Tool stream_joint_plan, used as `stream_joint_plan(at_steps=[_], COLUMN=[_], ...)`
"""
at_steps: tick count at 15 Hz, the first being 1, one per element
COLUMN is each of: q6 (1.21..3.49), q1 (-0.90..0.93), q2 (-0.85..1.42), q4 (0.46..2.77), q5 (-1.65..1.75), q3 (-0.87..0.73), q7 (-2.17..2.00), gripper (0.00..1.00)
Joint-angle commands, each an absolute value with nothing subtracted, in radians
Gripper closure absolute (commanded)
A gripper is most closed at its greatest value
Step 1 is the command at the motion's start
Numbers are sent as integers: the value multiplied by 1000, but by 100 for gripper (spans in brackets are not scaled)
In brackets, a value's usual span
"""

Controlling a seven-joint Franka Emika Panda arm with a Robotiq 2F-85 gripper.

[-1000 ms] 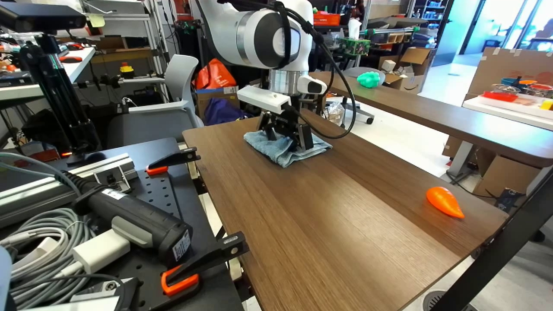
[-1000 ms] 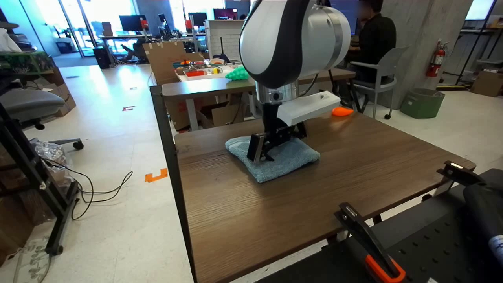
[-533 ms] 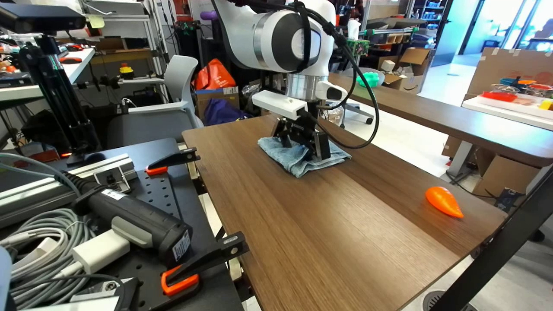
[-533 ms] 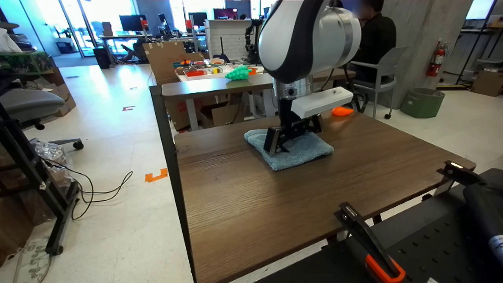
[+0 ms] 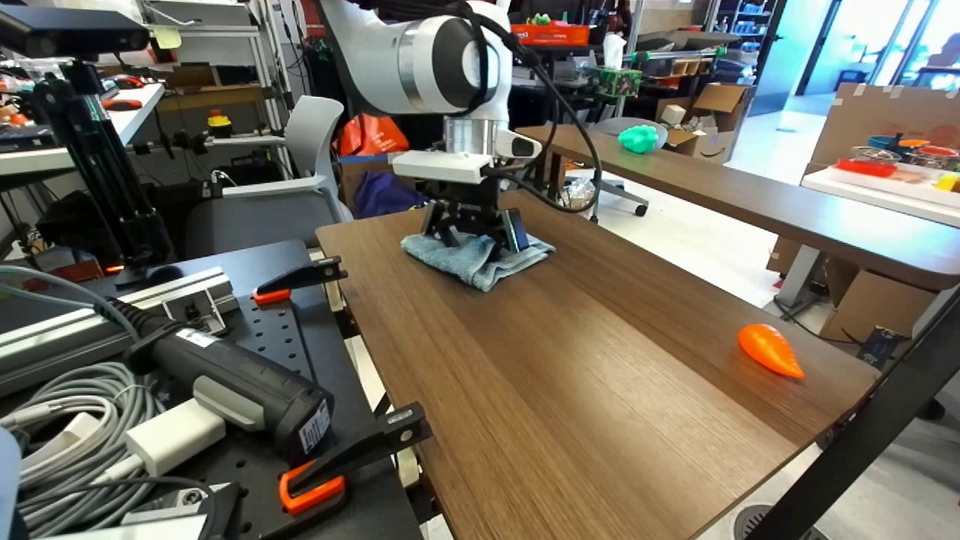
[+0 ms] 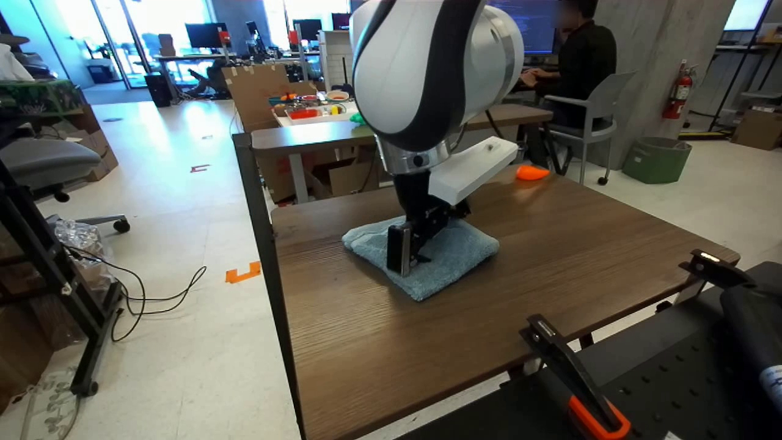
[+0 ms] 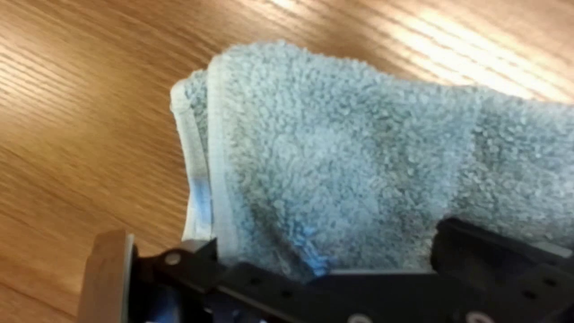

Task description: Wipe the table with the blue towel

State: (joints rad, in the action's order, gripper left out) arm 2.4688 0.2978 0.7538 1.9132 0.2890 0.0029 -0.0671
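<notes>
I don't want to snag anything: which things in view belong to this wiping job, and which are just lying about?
Job: gripper, blue towel, brown table beneath it.

Lying about: orange object on that table; black handheld tool; coiled grey cables; green object on the far table.

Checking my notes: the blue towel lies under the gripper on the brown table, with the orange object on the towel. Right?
Not quite: the orange object rests on the brown table itself, apart from the blue towel, as both exterior views show. The towel does lie under the gripper.
</notes>
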Motion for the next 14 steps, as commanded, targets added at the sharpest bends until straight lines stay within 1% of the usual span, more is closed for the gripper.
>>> stream_joint_plan(at_steps=[1, 4, 6, 10, 14], q6=[2482, 2528, 2527, 2508, 2460], q1=[373, 415, 414, 313, 196], q2=[773, 763, 790, 828, 918], q4=[2001, 2022, 1975, 1841, 1629], q5=[367, 429, 457, 374, 205], q3=[22, 18, 9, 28, 68], q7=[-68, -88, -75, -17, 18], gripper=[0, 0, 0, 0, 0])
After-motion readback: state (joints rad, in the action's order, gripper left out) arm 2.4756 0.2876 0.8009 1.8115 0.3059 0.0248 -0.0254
